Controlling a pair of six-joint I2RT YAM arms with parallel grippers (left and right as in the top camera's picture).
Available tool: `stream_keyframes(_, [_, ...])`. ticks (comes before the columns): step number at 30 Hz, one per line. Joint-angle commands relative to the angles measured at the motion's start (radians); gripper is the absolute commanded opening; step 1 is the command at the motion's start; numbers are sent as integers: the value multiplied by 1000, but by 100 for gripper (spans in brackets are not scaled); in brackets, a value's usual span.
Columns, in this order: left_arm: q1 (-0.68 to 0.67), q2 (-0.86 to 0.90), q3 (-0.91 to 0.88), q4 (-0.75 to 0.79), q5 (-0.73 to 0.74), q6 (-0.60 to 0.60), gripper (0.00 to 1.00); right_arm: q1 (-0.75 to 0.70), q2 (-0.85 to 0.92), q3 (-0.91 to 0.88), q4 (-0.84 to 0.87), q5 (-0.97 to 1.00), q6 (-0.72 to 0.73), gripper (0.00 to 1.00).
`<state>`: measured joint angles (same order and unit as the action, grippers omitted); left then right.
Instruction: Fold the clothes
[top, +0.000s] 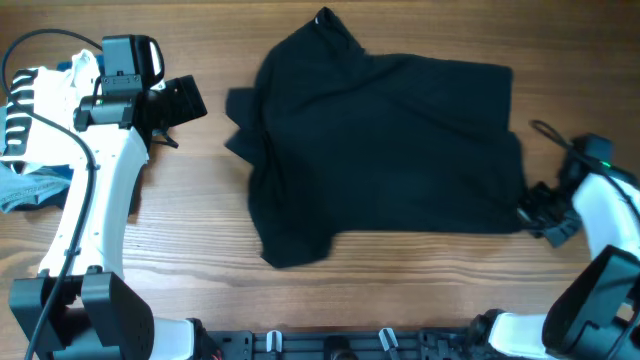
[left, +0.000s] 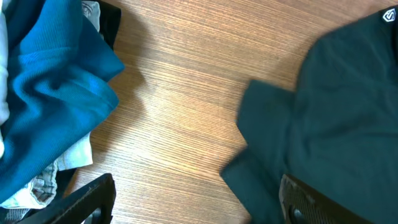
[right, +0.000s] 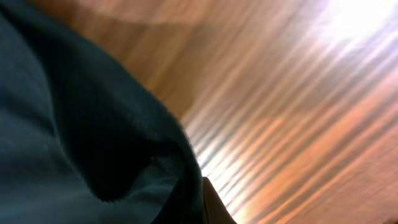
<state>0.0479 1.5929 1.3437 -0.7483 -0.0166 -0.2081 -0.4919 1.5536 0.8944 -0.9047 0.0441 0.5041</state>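
Observation:
A black garment (top: 390, 150) lies spread and rumpled across the middle of the wooden table, a sleeve sticking out on its left side. My left gripper (top: 185, 103) is open and empty, hovering left of that sleeve. In the left wrist view its fingers (left: 196, 199) straddle bare wood, with the black garment's sleeve (left: 336, 93) under the right finger. My right gripper (top: 535, 212) is at the garment's lower right corner. In the right wrist view the black cloth (right: 74, 124) bunches up into the jaws (right: 202, 199), which look shut on it.
A pile of other clothes (top: 30, 150), white, grey and blue, sits at the table's left edge behind my left arm. Its blue garment (left: 50, 93) fills the left of the left wrist view. A black cable (top: 550, 135) loops by the right arm.

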Motion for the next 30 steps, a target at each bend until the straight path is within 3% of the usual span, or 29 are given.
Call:
stream_keyframes(1, [2,-18,-1,-2,10,-2,85,-125,-15,14,-3,-19,-12,23])
stream_keyframes(2, [2,-18,-1,-1,14,-2,86,-143,-15,14,0,-23,-27,49])
stream_keyframes(3, [2,-18,-1,-1,26,-2,87,-154,-15,14,4,-41,-35,66])
stream_keyframes(4, [2,-17,-1,0,44,-2,87,-159,-15,16,13,-62,-36,71])
stream_keyframes(8, [2,-6,-1,13,108,0,89,-160,-19,36,53,-158,-88,72])
stream_keyframes(12, [-21,25,-1,46,261,108,84,-154,-63,54,90,-307,-171,71])
stream_keyframes(18, [-130,113,-1,78,263,216,79,-113,-210,55,164,-544,-306,69])
stream_keyframes(22, [-200,209,-1,142,267,247,76,-66,-279,55,172,-607,-322,66])
stream_keyframes(24, [-232,274,-1,190,267,247,70,-34,-292,55,171,-623,-320,65])
stream_keyframes(27, [-269,363,-1,253,267,246,49,29,-293,54,160,-628,-321,66])
stream_keyframes(30, [-283,419,-1,295,267,246,36,79,-293,54,163,-616,-319,66])
